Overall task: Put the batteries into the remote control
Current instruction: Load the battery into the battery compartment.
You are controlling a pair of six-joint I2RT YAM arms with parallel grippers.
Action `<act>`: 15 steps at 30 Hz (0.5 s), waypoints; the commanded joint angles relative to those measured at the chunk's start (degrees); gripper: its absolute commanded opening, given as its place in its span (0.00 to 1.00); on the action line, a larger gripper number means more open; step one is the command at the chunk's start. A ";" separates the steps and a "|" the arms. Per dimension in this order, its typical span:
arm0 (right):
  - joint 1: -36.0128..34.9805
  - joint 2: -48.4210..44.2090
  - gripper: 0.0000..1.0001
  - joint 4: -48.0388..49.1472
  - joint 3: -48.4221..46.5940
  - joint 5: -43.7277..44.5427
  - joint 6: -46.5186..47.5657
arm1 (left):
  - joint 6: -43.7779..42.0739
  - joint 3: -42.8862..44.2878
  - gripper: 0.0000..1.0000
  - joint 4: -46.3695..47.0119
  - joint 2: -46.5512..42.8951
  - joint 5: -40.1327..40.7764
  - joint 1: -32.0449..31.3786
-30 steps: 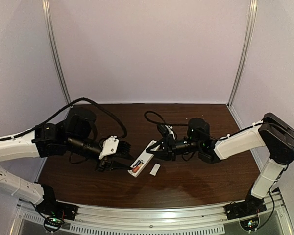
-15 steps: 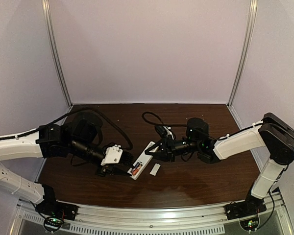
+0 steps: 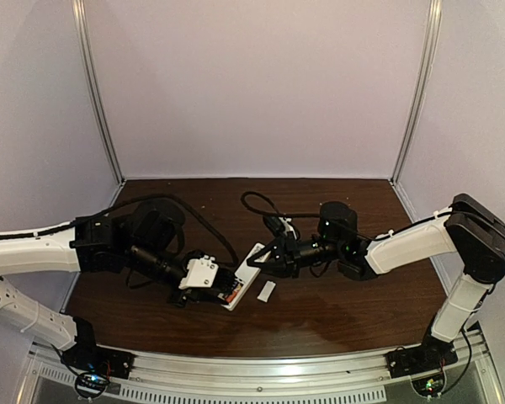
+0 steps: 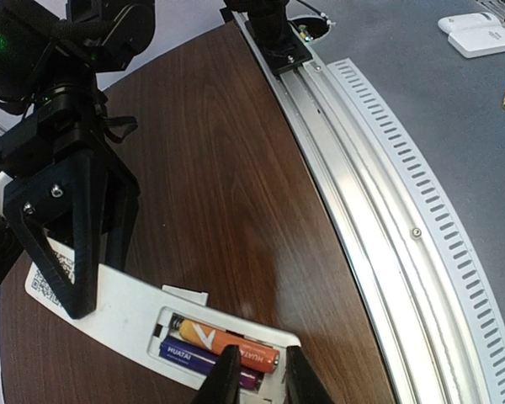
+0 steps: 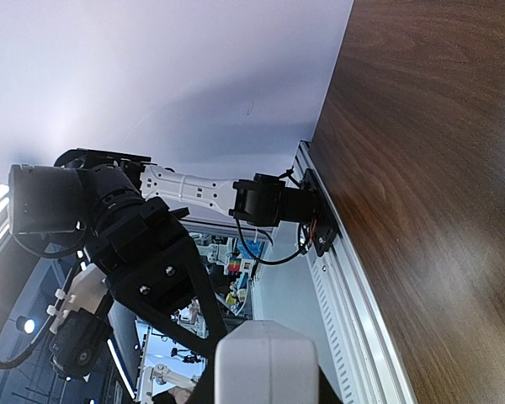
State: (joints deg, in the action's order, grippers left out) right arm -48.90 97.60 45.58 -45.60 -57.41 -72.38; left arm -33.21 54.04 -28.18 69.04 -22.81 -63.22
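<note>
Remote control (image 4: 126,307): held back-up above the brown counter (image 4: 219,185), compartment uncovered, with the orange-red battery (image 4: 223,338) and bluish-purple battery (image 4: 194,357) seated side by side inside it. Right tool (image 3: 261,260): clenched on the remote's far end. Left tool (image 4: 261,380): fingers narrowly parted astride the orange-red battery's end, grip on it cannot be told; small white cover piece (image 3: 266,291) lies below the remote.

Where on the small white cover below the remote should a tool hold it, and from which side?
Probably across the long edges of the cover, from straight above: it lies flat on the table, clear of the remote control, and is narrow that way.
</note>
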 commanded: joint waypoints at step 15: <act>-0.58 -0.89 0.00 1.86 -1.25 -0.86 -0.39 | 0.19 2.41 0.13 -0.63 3.03 4.79 -1.20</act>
State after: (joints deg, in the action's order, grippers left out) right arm -48.90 97.60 45.50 -45.60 -57.74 -72.38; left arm -33.19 54.50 -28.69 70.39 -19.90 -63.90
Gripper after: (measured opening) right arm 0.192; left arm 0.136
